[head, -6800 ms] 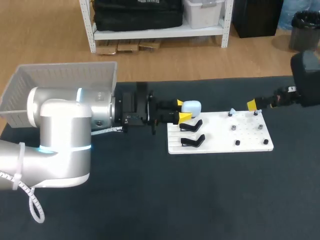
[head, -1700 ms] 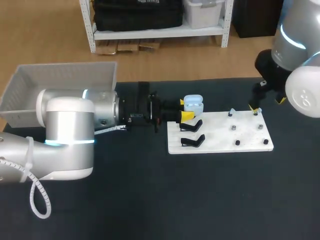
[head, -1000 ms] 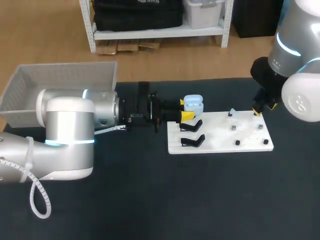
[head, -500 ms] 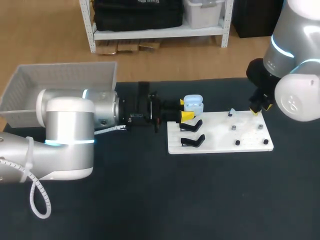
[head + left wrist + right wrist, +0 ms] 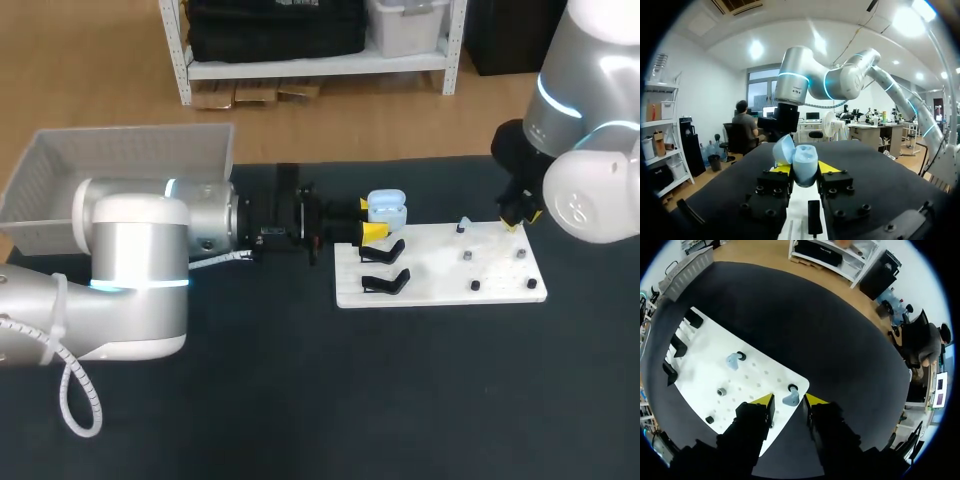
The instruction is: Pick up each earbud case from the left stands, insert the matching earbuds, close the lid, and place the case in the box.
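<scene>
Left gripper holds the open case; right gripper straddles an earbud on the board.

The left gripper (image 5: 804, 169) is clamped on the pale blue case (image 5: 805, 167), a yellow tip on each side of it, with the lid (image 5: 784, 149) swung open. In the head view the case (image 5: 386, 210) sits at the left end of the white board (image 5: 440, 285), close to the two black stands (image 5: 383, 251). The right gripper (image 5: 788, 403) is at the board's far right corner with its fingers spread. A pale blue earbud (image 5: 791, 399) on its peg lies between the tips, and neither tip seems to touch it. The other earbud (image 5: 733, 360) stands on a peg further along the board. The box (image 5: 120, 150) is at the table's left rear corner, well apart from the board.
</scene>
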Tool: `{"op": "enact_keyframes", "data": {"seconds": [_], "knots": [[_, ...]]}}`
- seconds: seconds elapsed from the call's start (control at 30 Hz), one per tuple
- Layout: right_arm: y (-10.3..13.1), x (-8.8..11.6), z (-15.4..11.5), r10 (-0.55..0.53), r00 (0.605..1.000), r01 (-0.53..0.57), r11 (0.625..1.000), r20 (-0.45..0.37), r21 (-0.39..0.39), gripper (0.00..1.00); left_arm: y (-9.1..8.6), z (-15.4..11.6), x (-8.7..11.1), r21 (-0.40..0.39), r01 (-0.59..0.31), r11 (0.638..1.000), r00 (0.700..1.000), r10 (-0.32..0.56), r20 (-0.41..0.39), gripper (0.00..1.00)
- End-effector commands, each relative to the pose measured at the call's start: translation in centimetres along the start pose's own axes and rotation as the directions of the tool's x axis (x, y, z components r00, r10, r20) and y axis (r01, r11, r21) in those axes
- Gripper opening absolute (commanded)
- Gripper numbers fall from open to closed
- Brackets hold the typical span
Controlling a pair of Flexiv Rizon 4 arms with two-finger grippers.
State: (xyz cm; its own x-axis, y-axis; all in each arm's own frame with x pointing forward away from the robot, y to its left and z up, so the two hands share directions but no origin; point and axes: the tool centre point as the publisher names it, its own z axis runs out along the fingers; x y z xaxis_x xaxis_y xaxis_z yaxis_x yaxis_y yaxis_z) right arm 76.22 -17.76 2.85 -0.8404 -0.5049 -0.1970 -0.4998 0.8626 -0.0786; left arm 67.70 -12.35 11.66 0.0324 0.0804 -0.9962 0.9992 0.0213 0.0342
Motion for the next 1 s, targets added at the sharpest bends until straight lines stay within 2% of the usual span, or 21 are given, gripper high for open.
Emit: {"op": "enact_keyframes", "data": {"seconds": [0.03,0.77,0.83,0.93,1.0], "knots": [[-0.06,-0.21,0.13,0.003,1.000,-0.003,1.000,-0.003,0.007,0.36,-0.11,-0.01,0.10,-0.005,-0.003,1.000,1.000,0.003,0.005,0.00],[-0.39,0.18,0.42,0.017,1.000,-0.017,1.000,-0.011,0.017,0.27,-0.11,-0.01,0.10,-0.005,-0.003,1.000,1.000,0.003,0.005,0.00],[-0.40,0.18,0.43,0.018,1.000,-0.018,1.000,-0.012,0.018,0.21,-0.11,-0.01,0.10,-0.005,-0.003,1.000,1.000,0.003,0.005,0.00],[-0.41,0.18,0.46,0.018,1.000,-0.017,1.000,-0.012,0.019,0.00,-0.11,-0.01,0.10,-0.005,-0.003,1.000,1.000,0.003,0.005,0.00],[-0.41,0.17,0.46,0.017,1.000,-0.017,1.000,-0.011,0.020,0.00,-0.11,-0.01,0.10,-0.005,-0.003,1.000,1.000,0.003,0.005,0.00]]}}
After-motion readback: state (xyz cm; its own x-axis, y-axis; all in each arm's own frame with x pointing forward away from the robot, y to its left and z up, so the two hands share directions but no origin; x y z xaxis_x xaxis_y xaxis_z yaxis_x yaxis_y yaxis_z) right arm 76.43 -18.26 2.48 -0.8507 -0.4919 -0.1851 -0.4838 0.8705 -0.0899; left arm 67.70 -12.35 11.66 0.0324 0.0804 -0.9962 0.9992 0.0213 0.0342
